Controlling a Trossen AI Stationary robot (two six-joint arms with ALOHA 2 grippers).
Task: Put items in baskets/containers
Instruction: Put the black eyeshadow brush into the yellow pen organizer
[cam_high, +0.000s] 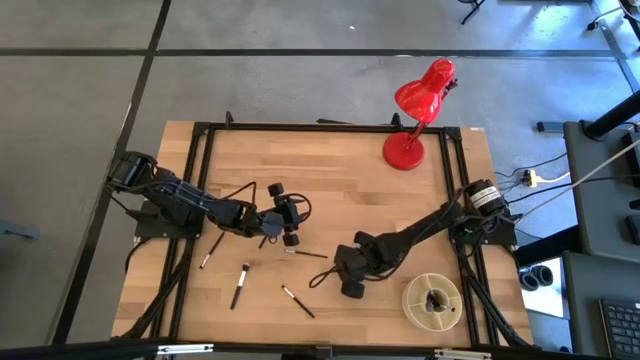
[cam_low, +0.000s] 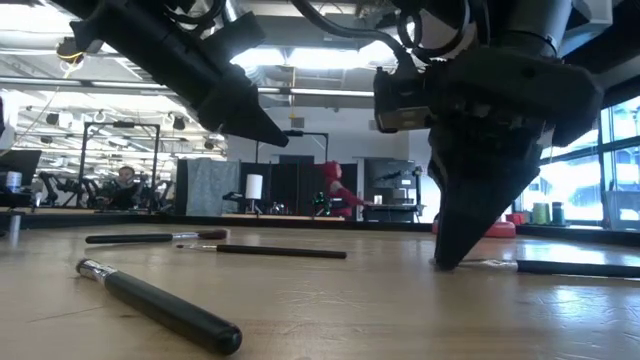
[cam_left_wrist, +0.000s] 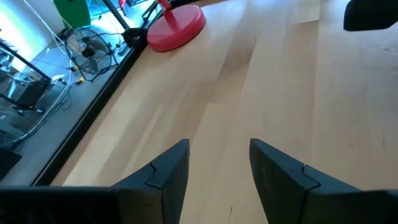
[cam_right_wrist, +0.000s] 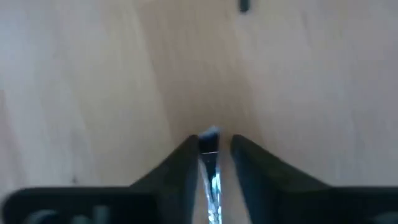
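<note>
Our right gripper (cam_right_wrist: 210, 152), jaws narrowly parted around a thin silver-ferruled makeup brush (cam_right_wrist: 211, 174), could let it slip sideways.

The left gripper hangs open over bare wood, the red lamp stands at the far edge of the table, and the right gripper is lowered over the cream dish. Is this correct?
Not fully. In the high view the right gripper is down beside the cream dish, not over it; the right wrist view shows a makeup brush between its fingers. The left gripper and red lamp are as you say.
</note>
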